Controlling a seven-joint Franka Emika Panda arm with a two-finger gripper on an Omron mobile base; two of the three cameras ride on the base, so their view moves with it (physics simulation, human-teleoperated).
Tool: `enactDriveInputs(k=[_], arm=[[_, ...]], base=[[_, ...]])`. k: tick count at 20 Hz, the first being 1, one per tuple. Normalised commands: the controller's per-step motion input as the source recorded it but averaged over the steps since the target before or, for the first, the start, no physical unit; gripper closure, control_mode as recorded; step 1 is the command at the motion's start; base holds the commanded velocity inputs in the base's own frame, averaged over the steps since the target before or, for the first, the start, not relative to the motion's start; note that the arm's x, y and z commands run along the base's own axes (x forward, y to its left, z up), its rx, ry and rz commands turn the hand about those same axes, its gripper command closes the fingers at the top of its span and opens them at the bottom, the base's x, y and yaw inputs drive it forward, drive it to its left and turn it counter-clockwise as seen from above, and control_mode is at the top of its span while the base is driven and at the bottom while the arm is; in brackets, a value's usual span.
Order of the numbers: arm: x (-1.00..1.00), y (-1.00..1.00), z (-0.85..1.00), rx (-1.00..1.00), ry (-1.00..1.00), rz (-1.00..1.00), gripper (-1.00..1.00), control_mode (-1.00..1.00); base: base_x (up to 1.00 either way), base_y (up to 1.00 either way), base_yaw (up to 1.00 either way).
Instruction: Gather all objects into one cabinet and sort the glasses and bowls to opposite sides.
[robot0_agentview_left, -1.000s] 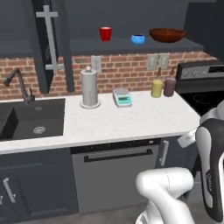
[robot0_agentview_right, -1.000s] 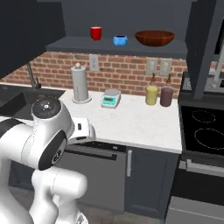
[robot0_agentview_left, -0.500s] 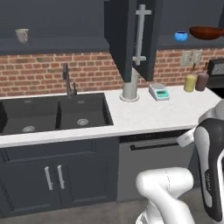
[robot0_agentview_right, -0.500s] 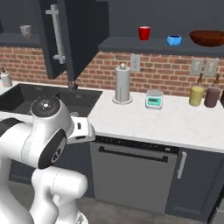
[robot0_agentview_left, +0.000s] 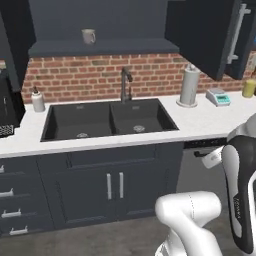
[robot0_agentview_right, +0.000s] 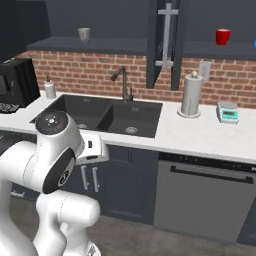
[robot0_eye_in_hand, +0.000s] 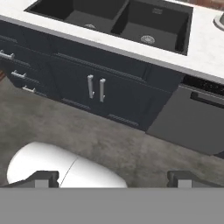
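A pale grey-beige mug (robot0_agentview_left: 88, 36) (robot0_agentview_right: 84, 34) stands alone on the dark shelf (robot0_agentview_left: 125, 47) of the open upper cabinet over the sink. The red cup (robot0_agentview_right: 222, 36) sits on the shelf (robot0_agentview_right: 205, 49) of the neighbouring cabinet to the right, past a tall dark door with a silver bar handle (robot0_agentview_right: 167, 35) (robot0_agentview_left: 235, 35). A sliver of blue shows at the right edge beside the red cup; I cannot tell if it is the blue bowl. The brown bowl is out of view. My gripper (robot0_eye_in_hand: 112, 179) is open and holds nothing, pointing down at the floor and lower cabinet doors, far below both shelves.
A black double sink (robot0_agentview_left: 110, 117) (robot0_agentview_right: 107, 114) with a faucet (robot0_agentview_left: 125, 82) is set in the white counter (robot0_agentview_left: 210, 122). A paper-towel roll (robot0_agentview_left: 189, 86) (robot0_agentview_right: 191, 95), a small scale (robot0_agentview_left: 218, 97) (robot0_agentview_right: 228, 112), a soap bottle (robot0_agentview_left: 38, 101) and a yellow bottle (robot0_agentview_left: 248, 88) stand on it. A black appliance (robot0_agentview_right: 17, 82) sits at the left.
The whole picture has slid right: the base has driven left along the counter. The sink and mug shelf are now ahead, and the bowls have left the views. The arm's pose is unchanged.
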Motion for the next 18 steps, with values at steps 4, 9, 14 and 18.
enactDriveInputs(k=[4,9,14,18], arm=[[0.0,0.0,0.0,0.0,0.0,0.0,-1.0,1.0],[0.0,0.0,0.0,0.0,0.0,0.0,-1.0,1.0],[0.0,0.0,0.0,0.0,0.0,0.0,-1.0,1.0],[0.0,0.0,0.0,0.0,0.0,0.0,-1.0,1.0]], base=[[-0.01,0.83,0.0],[0.27,0.52,0.0],[0.78,0.08,0.0],[0.92,0.0,0.0]])
